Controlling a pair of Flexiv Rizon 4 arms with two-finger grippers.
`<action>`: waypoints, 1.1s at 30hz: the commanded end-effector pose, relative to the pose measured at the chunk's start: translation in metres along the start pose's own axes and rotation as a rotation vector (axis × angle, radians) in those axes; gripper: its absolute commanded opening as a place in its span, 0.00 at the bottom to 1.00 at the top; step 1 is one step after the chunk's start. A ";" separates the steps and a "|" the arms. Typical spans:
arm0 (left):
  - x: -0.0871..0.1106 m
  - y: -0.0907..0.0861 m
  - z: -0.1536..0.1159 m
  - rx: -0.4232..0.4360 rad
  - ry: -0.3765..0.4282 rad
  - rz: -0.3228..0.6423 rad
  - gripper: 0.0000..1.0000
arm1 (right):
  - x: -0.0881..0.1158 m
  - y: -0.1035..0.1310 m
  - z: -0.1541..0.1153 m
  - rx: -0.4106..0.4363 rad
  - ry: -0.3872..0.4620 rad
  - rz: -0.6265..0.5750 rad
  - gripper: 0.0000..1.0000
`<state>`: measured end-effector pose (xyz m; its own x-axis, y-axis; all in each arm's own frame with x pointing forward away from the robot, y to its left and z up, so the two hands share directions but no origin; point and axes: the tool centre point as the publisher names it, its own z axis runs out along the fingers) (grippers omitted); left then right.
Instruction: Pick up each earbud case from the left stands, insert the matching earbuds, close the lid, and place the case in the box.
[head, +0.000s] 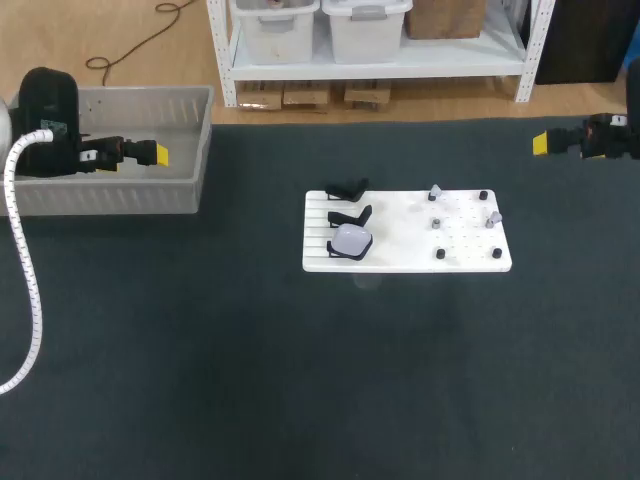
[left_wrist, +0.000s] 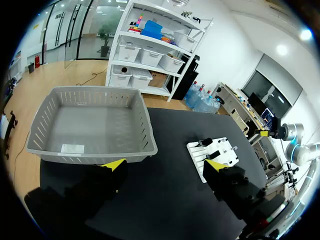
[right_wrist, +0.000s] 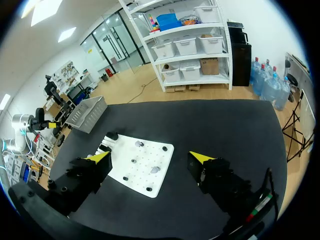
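Note:
A white board (head: 405, 262) lies mid-table. On its left side stand three black stands; the two rear ones (head: 348, 188) are bare. The front one holds a pale, rounded earbud case (head: 351, 240). Several small grey and black earbud pieces (head: 437, 222) sit on the board's right half. The grey slatted box (head: 110, 200) stands at the far left with nothing in it. My left gripper (head: 153, 153) hovers open over the box (left_wrist: 95, 152), far from the board (left_wrist: 226, 150). My right gripper (head: 545, 143) is open at the far right, with the board (right_wrist: 150, 187) well to its left.
The dark mat (head: 320, 380) stretches wide in front of the board and between board and box. A white cable (head: 25, 290) hangs from my left arm down the table's left side.

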<state>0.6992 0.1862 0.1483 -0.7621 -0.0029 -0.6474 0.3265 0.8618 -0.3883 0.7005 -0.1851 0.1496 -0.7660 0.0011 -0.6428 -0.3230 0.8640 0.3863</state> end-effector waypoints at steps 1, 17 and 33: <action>-0.001 -0.001 0.000 -0.006 0.005 -0.001 1.00 | 0.000 0.000 0.000 0.000 0.001 -0.001 1.00; -0.001 -0.001 0.000 -0.006 0.005 -0.001 1.00 | 0.000 0.000 0.000 0.000 0.001 -0.001 1.00; -0.008 -0.013 -0.001 0.101 -0.032 0.124 1.00 | 0.000 0.000 0.000 0.000 0.001 -0.001 1.00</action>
<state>0.7001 0.1724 0.1607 -0.7210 0.0794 -0.6883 0.4179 0.8422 -0.3406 0.7006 -0.1851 0.1497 -0.7660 0.0010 -0.6429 -0.3230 0.8640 0.3863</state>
